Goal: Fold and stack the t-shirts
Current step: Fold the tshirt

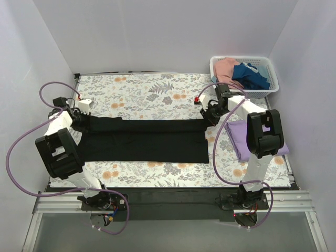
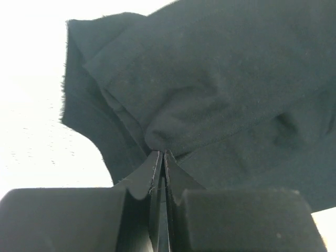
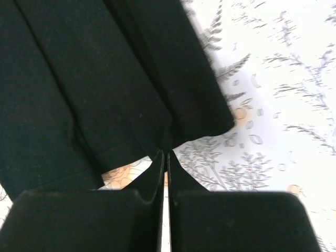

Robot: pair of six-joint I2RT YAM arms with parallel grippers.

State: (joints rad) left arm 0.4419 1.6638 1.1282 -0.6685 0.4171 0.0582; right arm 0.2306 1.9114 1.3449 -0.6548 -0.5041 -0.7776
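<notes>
Four shirts are counted: one black shirt [image 1: 147, 139], one purple shirt [image 1: 239, 137], one pink shirt [image 1: 226, 65] and what may be just one blue shirt [image 1: 252, 76], since that pile is bunched up. One white basket [image 1: 265, 92] is seen. Two robot arms are counted, a left arm [image 1: 60, 149] and a right arm [image 1: 262, 134].

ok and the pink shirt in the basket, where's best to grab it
Probably take the pink shirt by its bunched top, coming straight down from above. It lies crumpled in the left end of the basket, whose walls close off any sideways approach. The blue shirt crowds its right side, so pinch toward the left part of the heap.
</notes>
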